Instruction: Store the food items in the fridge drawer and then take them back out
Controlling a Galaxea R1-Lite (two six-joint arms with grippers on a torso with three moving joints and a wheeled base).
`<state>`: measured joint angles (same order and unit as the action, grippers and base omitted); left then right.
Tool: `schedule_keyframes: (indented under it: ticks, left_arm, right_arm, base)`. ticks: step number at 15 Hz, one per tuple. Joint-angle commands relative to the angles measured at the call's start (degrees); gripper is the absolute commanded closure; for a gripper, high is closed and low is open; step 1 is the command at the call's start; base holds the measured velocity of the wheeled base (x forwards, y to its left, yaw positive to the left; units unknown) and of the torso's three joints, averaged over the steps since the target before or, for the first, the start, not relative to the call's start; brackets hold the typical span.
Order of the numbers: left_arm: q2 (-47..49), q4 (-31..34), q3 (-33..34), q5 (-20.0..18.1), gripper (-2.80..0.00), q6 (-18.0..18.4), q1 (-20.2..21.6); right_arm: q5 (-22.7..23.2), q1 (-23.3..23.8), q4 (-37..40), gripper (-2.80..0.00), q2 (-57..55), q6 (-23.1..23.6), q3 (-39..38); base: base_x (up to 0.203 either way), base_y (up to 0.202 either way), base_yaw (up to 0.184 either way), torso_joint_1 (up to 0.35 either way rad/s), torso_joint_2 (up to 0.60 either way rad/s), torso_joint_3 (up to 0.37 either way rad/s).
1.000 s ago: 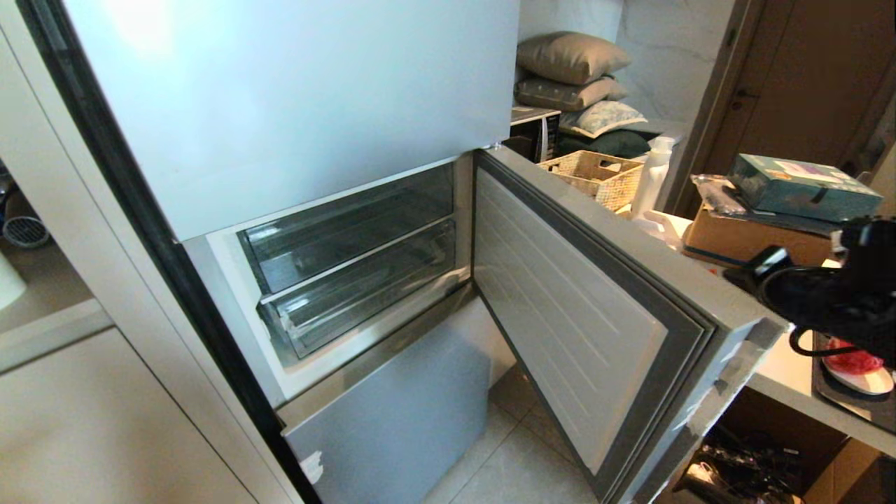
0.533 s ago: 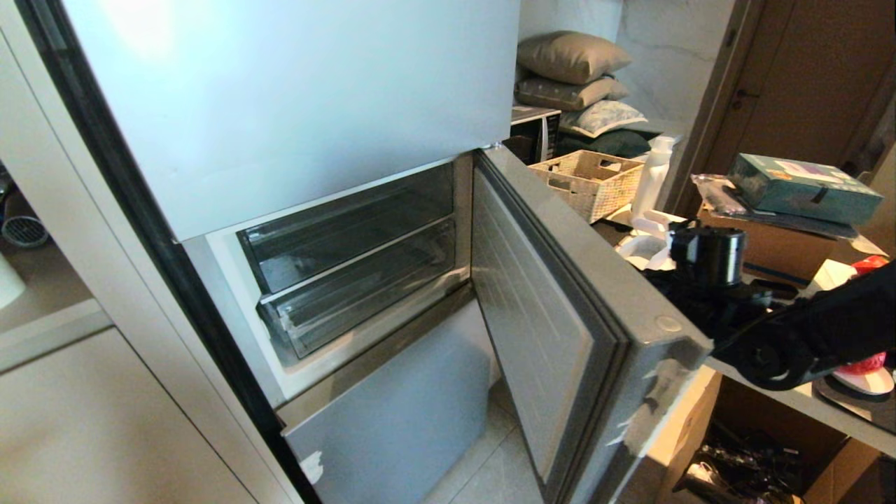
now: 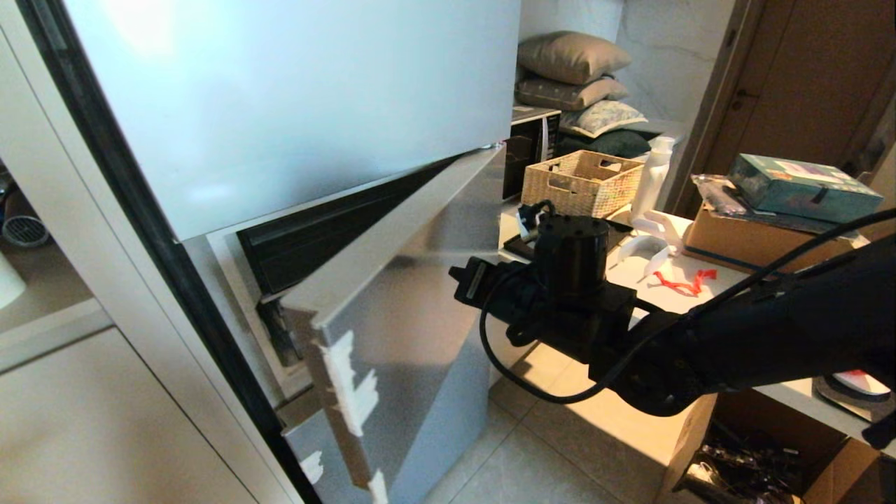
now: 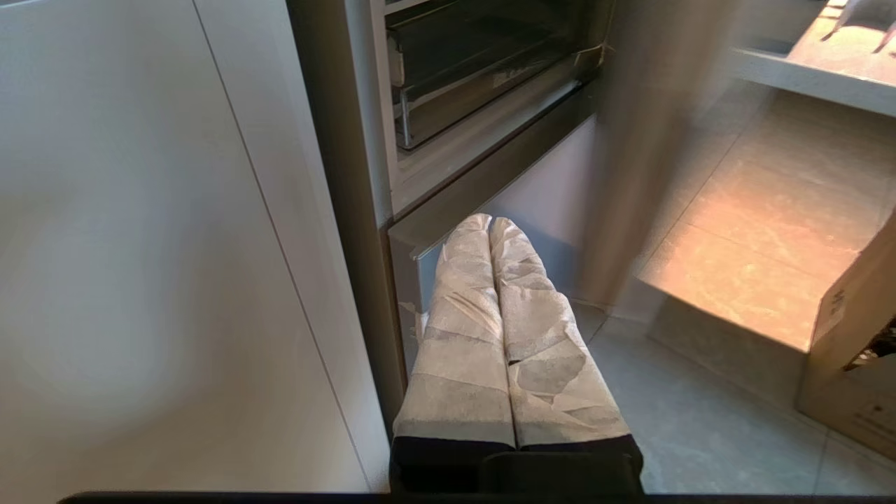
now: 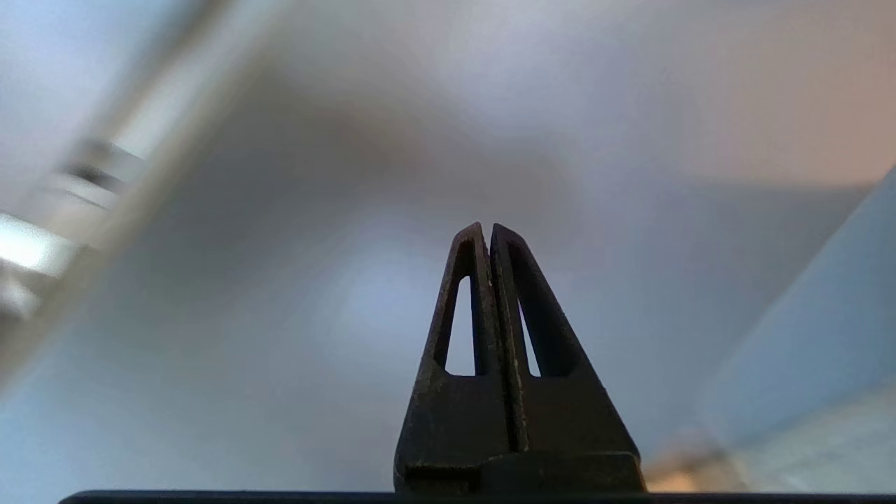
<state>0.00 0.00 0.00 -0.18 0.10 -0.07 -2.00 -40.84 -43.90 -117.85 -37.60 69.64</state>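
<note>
The black right gripper, its two slotted fingers pressed together and holding nothing, points at the blurred grey outer face of the fridge compartment door. Only the head view shows that door swung nearly closed, its taped edge beyond the gripper and the black right arm trailing back over the cluttered white counter.

The left gripper, fingers wrapped in white tape and closed together, hangs low. Above and beyond it, its wrist view shows the clear plastic fridge drawer inside, pushed in, its long axis running across the opening. No food items are visible.
</note>
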Motion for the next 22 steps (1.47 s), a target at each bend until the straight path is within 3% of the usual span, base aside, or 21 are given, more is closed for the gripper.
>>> schedule_keyframes:
  ticks: [1,5,9,15,22]
  left_arm:
    - [0.0,0.0,0.1,0.0,0.0,0.0,0.0]
    - [0.0,0.0,0.1,0.0,0.0,0.0,0.0]
    - [0.0,0.0,0.1,0.0,0.0,0.0,0.0]
    - [0.0,0.0,0.1,0.0,0.0,0.0,0.0]
    - [0.0,0.0,0.1,0.0,0.0,0.0,0.0]
  right_arm:
    - [1.0,-1.0,-0.4,0.0,5.4,-2.4,-2.3]
    - [8.1,-1.0,-0.4,0.0,15.0,-5.5,-10.1]
    - [8.0,-1.1,0.3,0.0,21.3,-4.5,-14.2]
    - [4.4,-1.3,1.3,0.0,12.6,-2.9,-12.7]
    - [5.9,-3.0,1.2,0.0,8.4,-3.0,-8.9]
  base:
    - [0.0,0.0,0.0,0.0,0.0,0.0]
    - [0.0,0.0,0.0,0.0,0.0,0.0]
    - [0.0,0.0,0.0,0.0,0.0,0.0]
    - [0.0,0.0,0.0,0.0,0.0,0.0]
    - [0.0,0.0,0.0,0.0,0.0,0.0]
